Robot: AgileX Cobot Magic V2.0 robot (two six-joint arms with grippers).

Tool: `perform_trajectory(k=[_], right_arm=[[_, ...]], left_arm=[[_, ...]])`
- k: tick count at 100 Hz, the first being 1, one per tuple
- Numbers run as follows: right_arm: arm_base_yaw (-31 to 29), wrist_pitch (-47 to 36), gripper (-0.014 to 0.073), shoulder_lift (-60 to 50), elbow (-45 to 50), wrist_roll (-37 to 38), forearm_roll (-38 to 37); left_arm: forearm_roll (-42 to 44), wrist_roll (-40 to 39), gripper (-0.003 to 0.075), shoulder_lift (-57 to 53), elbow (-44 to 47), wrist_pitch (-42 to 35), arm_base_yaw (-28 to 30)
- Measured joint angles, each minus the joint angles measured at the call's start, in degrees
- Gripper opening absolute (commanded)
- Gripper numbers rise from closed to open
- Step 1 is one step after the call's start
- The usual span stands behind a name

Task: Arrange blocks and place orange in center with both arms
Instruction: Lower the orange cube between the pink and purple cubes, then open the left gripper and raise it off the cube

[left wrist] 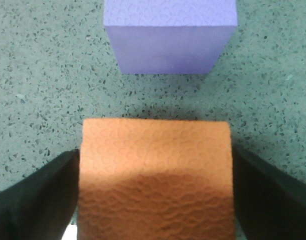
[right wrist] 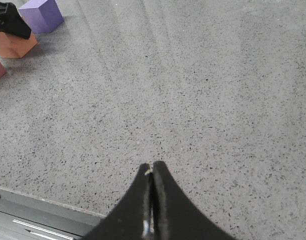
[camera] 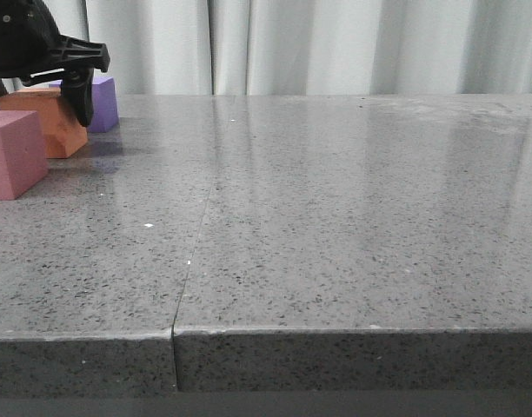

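Note:
The orange cube (camera: 50,129) stands at the far left of the table, between the purple cube (camera: 106,102) behind it and the pinkish-red cube (camera: 12,153) in front. My left gripper (camera: 50,91) straddles the orange cube from above. In the left wrist view its black fingers (left wrist: 40,200) lie against both sides of the orange cube (left wrist: 155,155), with the purple cube (left wrist: 170,37) just beyond. My right gripper (right wrist: 152,169) is shut and empty over the table's front part, far from the cubes (right wrist: 13,46). It does not show in the front view.
The grey speckled table (camera: 353,217) has a seam (camera: 192,252) running front to back left of centre. Its front edge (camera: 335,332) is near. A pale curtain (camera: 335,43) hangs behind the table.

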Motion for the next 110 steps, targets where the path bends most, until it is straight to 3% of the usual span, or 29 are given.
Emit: perform_trajectory(k=[56, 70, 94, 110], right_arm=[[0.0, 0.0, -0.0067, 0.0, 0.0, 0.0, 0.0], [0.0, 0.0, -0.0067, 0.0, 0.0, 0.0, 0.0], [0.0, 0.0, -0.0067, 0.0, 0.0, 0.0, 0.0], [0.0, 0.0, -0.0067, 0.0, 0.0, 0.0, 0.0]], left_arm=[[0.21, 0.0, 0.0594, -4.9, -0.2, -1.27, -0.51], [0.25, 0.0, 0.0449, -7.78, -0.2, -1.41, -0.55], [0.34, 0.0, 0.0122, -12.29, -0.1, -1.08, -0.55], [0.34, 0.0, -0.0016, -14.51, 0.01, 0.48, -0.55]])
